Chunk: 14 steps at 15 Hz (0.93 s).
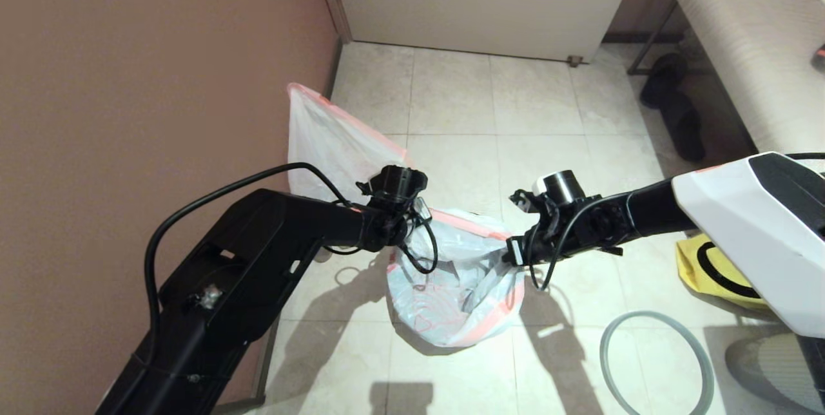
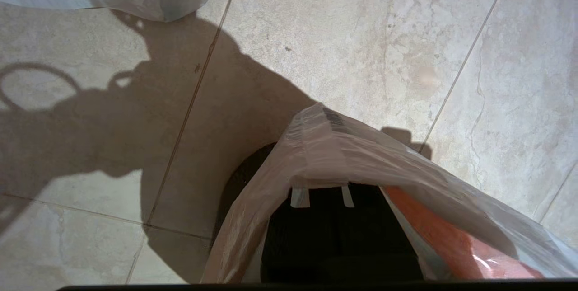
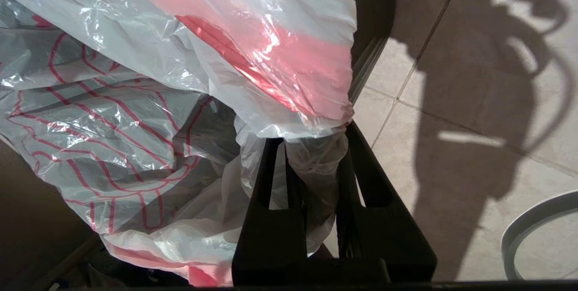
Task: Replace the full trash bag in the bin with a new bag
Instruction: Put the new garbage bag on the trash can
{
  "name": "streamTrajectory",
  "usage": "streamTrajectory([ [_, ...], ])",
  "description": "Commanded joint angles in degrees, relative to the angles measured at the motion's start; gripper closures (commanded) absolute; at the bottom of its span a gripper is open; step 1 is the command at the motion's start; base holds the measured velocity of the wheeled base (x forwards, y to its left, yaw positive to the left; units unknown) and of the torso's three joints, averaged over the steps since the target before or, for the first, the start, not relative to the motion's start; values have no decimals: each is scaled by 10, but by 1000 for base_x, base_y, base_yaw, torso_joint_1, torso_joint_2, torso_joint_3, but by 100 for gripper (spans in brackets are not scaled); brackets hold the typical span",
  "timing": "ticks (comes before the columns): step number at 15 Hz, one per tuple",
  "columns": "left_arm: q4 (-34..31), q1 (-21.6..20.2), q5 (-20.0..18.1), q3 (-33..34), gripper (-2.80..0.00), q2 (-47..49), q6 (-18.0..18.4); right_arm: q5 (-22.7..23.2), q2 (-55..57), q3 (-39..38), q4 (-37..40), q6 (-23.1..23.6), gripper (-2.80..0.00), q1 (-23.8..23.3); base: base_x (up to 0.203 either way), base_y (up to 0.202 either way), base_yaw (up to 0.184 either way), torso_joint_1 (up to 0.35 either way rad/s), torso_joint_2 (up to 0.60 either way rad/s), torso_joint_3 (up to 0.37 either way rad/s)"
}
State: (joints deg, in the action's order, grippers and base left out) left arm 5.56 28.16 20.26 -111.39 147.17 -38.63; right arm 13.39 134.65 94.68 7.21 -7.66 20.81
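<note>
The new bag (image 1: 459,286) hides nearly all of the bin (image 3: 372,24); the left gripper's (image 2: 323,191) fingers sit under plastic.

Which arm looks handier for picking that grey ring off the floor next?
Right, probably. The grey ring lies on the robot's right, nearer the right gripper; the left gripper is across the new bag, by the wall. But the right gripper is just opening on that bag and must release it first.

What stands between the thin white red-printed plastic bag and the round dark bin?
Nothing visible. The new bag hangs in the mouth of the bin, the right gripper opening at its edge, the left gripper at the opposite edge.
</note>
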Motion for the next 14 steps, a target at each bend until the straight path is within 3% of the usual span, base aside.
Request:
streamTrajectory([
  [1,1,0,1,-1,0,-10,-2,1,4,-1,0,-1,-280,0,0,0,0,0,0,0],
  [12,-2,15,4,-1,0,-36,-2,-10,-94,-28,60,34,-280,5,0,0,0,0,0,0],
  [13,-3,15,4,-1,0,-36,-1,-13,-92,-30,55,34,0,4,0,0,0,0,0,0],
  [14,-4,15,4,-1,0,-36,-2,-11,-87,-31,52,34,0,4,0,0,0,0,0,0],
])
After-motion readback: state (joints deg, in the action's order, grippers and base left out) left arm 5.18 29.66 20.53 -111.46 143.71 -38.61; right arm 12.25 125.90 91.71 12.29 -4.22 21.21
